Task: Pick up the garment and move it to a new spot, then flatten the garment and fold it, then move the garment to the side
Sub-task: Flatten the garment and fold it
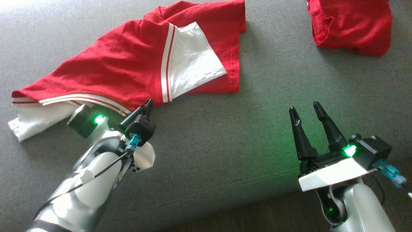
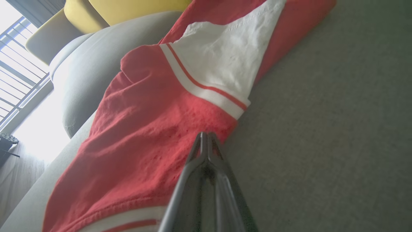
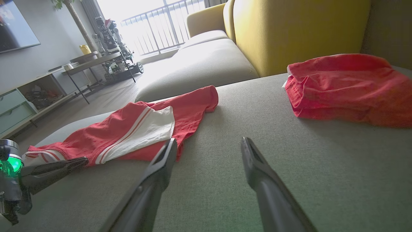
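Note:
A red garment [image 1: 128, 64] with white panels and red-white stripes lies crumpled on the grey sofa seat [image 1: 225, 135] at the upper left. My left gripper [image 1: 148, 103] is shut, its tips pinched on the garment's near hem. In the left wrist view the two fingers meet at the red cloth [image 2: 145, 129], with the left gripper [image 2: 204, 135] closed tight. My right gripper [image 1: 304, 107] stands open above bare seat at the lower right, holding nothing. The right wrist view shows the right gripper [image 3: 209, 141] spread wide, the garment [image 3: 128, 132] to its left and the left gripper [image 3: 84, 160] at its hem.
A second red cloth [image 1: 351, 25] lies bunched at the seat's far right, also seen as a red cloth [image 3: 347, 87] before the yellow backrest [image 3: 289, 32]. The seat's front edge runs along the bottom, with wooden floor [image 1: 257, 212] beyond. Bare seat lies between the two cloths.

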